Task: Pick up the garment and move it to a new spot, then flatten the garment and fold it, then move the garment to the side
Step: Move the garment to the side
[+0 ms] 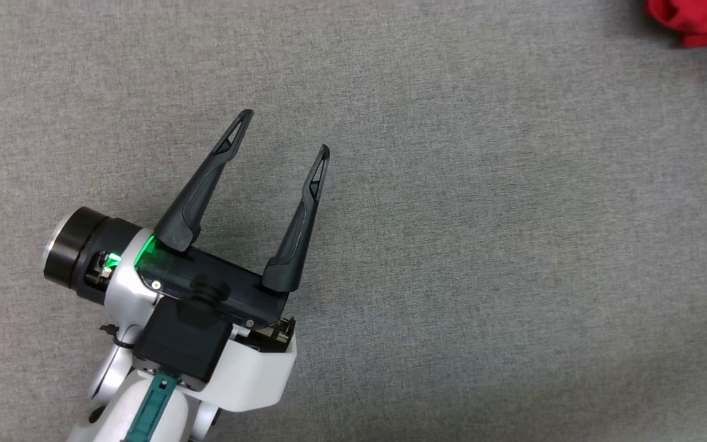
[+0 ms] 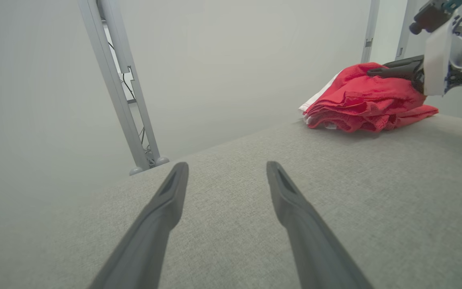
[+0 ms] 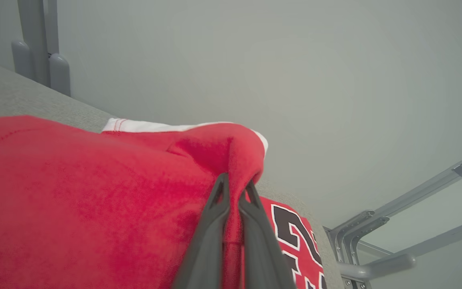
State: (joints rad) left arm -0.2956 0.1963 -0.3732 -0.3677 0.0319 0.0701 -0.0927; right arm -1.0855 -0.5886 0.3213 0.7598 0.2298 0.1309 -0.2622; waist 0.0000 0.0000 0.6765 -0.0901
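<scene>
Left gripper [image 1: 285, 131] sits at seven o'clock, fingers spread wide, empty. Red garment [image 1: 697, 21] lies bunched at one o'clock on the gray table [image 1: 452, 245]. Right gripper [image 3: 237, 182] pinches its top fold. It looks soft, light, floppy; grab an edge.

Head view: garment [image 1: 697, 21] cut off by the top right corner, most of it out of frame.
Right wrist view: garment runs off left and bottom edges. Black-and-white print [image 3: 287, 224] partly behind right gripper [image 3: 237, 185], cut at bottom, unreadable.
Left wrist view: right gripper's body cut by right edge.
</scene>
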